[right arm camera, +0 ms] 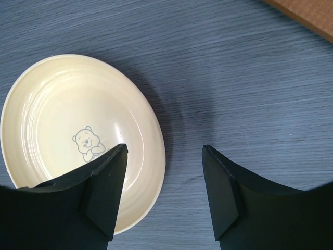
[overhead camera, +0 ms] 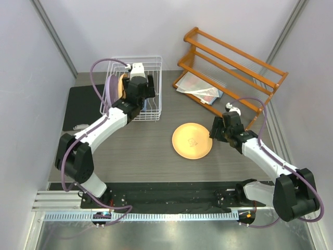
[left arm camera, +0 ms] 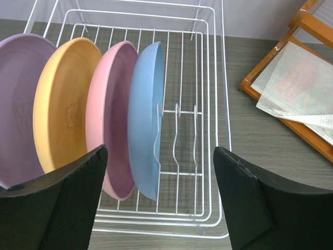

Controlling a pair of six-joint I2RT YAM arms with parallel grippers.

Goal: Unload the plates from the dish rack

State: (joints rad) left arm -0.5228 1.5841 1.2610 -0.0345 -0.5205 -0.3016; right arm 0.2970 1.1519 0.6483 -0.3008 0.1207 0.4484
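Dish rack [overhead camera: 151, 107]: white wire basket, on the far left part of the table [overhead camera: 145, 161], just beside a black mat [overhead camera: 83, 107].
Plates in rack: four, standing on edge in a row between the tines, close together, all leaning the same way.
Lilac plate [left arm camera: 21, 104]: outermost of the row, at the left edge of the left wrist view.
Yellow plate [left arm camera: 65, 99]: next to the lilac one, with a faint bear mark at its centre.
Pink plate [left arm camera: 112, 114]: third in the row, between yellow and light blue.
Light blue plate [left arm camera: 148, 120]: last of the row; the slots to its right hold nothing.
Orange plate [overhead camera: 192, 140]: out of the rack, lying flat and face up on the table's middle, well apart from the rack. It looks pale cream in the right wrist view, with a bear mark at its centre.
Left gripper [left arm camera: 160, 156]: over the rack, jaws spread wide and gripping nothing. The lower edges of the pink and light blue plates show between the fingers.
Right gripper [right arm camera: 164, 151]: at the orange plate's right edge, jaws apart and clamping nothing. One finger [right arm camera: 106, 182] is over the rim, the other over bare table. Contact with the plate cannot be told.
Wooden shelf rack [overhead camera: 234, 65]: orange, slatted, at the far right, with a clear mesh sheet [overhead camera: 200, 89] lying under it.
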